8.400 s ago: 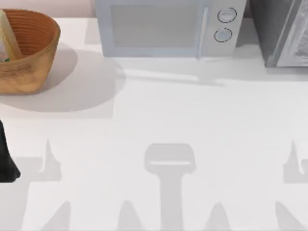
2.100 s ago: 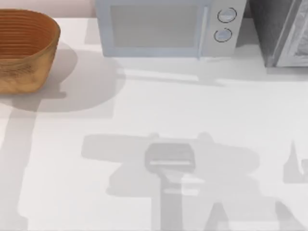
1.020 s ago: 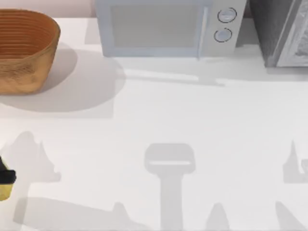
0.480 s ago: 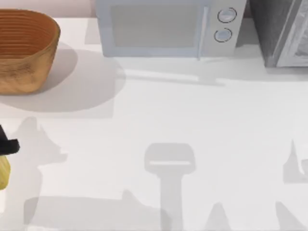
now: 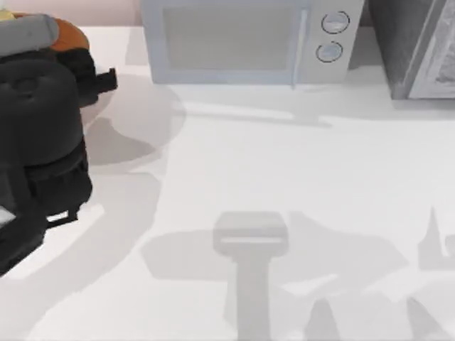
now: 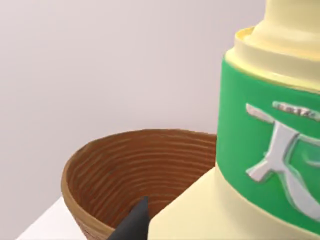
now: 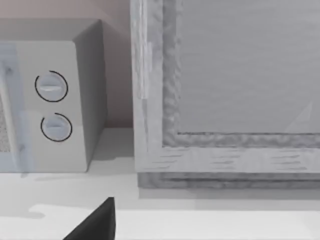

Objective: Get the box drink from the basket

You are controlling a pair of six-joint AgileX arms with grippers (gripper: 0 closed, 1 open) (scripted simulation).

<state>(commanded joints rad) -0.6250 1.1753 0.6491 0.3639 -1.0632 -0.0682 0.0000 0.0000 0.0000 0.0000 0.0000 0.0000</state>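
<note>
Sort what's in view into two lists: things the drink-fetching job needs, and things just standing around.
Job:
box drink, close against the left gripper's finger
basket, behind the drink
left arm, over the table's left side

Standing around:
microwave
grey cabinet

Bright, even light; soft grey shadows

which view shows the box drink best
The left wrist view: the box drink is close up, green label and pale-yellow body clear, with the basket behind it. In the top view the left arm covers that area. The right wrist view faces the microwave.
</note>
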